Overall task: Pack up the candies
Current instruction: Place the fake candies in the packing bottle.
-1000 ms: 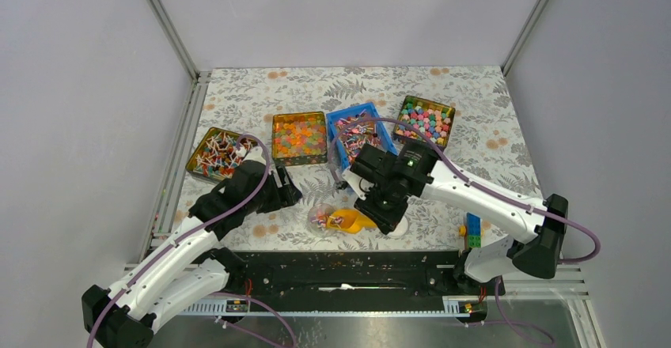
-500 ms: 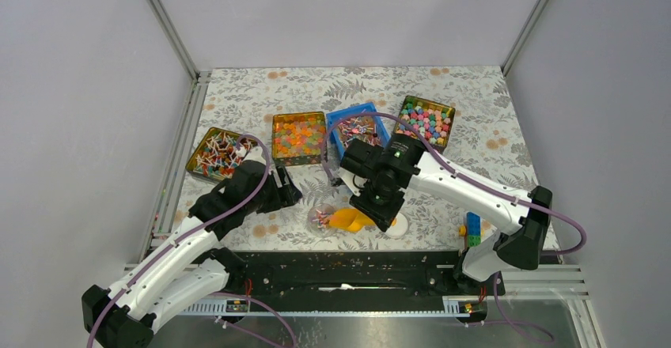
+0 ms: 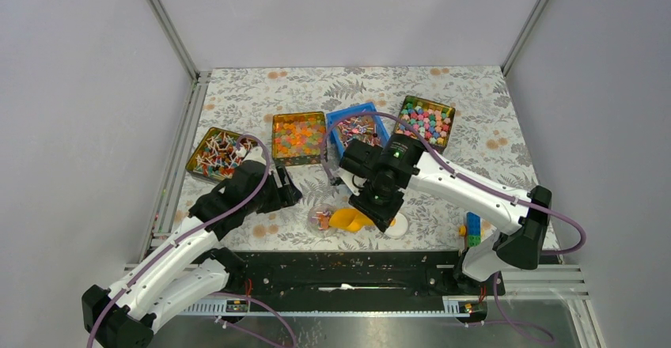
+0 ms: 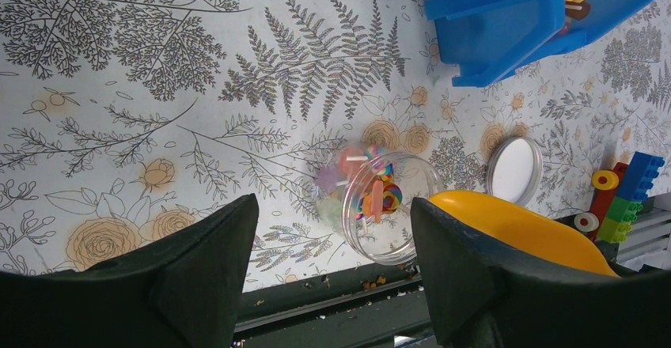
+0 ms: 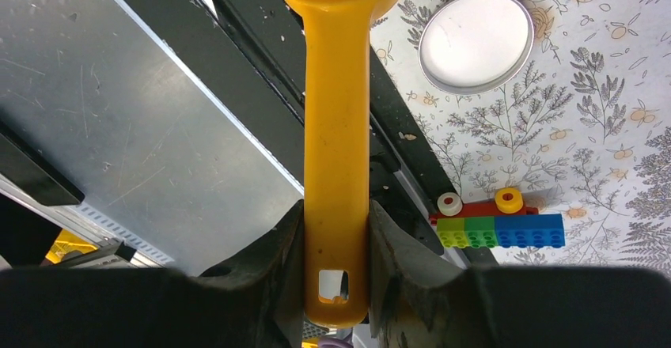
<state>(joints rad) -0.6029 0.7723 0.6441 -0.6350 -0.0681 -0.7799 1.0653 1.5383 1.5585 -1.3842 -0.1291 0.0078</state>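
Yellow plastic is what the right gripper point(image 5: 336, 241) is clamping: its jaws are pressing on both sides of the scoop point(image 5: 336, 126) handle, low near the hanging hole, and the bowl is pointing toward the clear jar point(image 4: 388, 217) on the flowered table point(image 4: 119, 87). Some candies point(image 4: 376, 198) are sitting inside that jar, which appears to be standing upright with its mouth facing up; many more are waiting in the blue bin point(image 4: 490, 16) behind. A lid point(image 4: 514, 170) is lying off, just beside the jar. The left gripper point(image 4: 332, 233) is hovering above the table with its jaws apart, holding nothing. Judging by this, the scoop is bringing a load to the jar, though whether the bowl is carrying anything cannot be told. Next, the bowl is needing to line up with the narrow mouth and tilt gently, or sweets are going to scatter; the free arm could steady the jar.
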